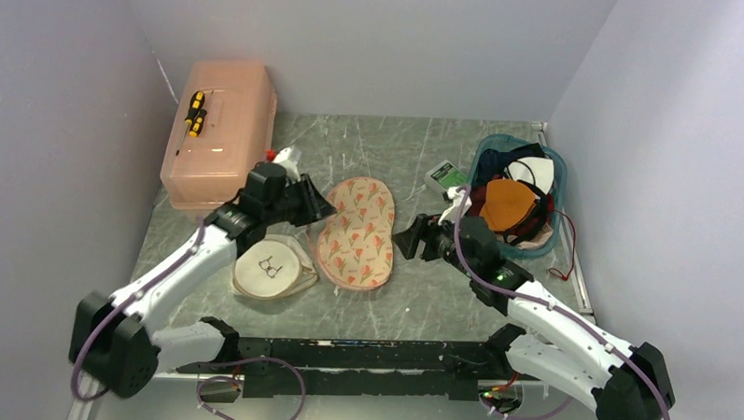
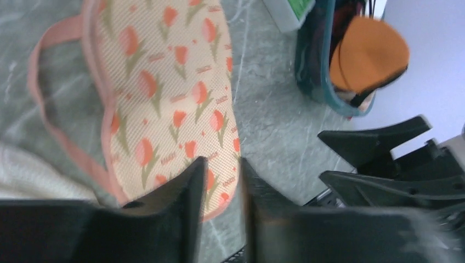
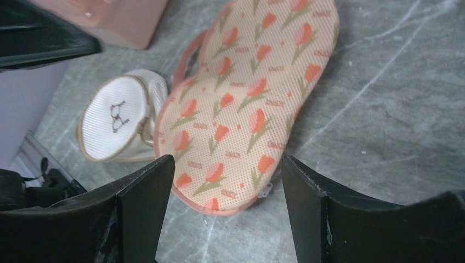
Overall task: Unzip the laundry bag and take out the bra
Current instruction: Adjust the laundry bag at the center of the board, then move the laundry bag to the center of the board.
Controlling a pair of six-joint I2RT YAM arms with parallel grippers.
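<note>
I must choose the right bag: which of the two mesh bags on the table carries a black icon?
The small round white bag, cream-rimmed; the tulip bag to its right is larger and beige, with no icon.

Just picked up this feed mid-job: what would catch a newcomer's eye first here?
The beige tulip-print padded piece lies flat mid-table, with the left gripper nearly closed and the right gripper open on either side of it. Just left of it sits the white laundry bag, bra icon showing. At the far right stands a teal basket stuffed with clothes, an orange piece on top.
</note>
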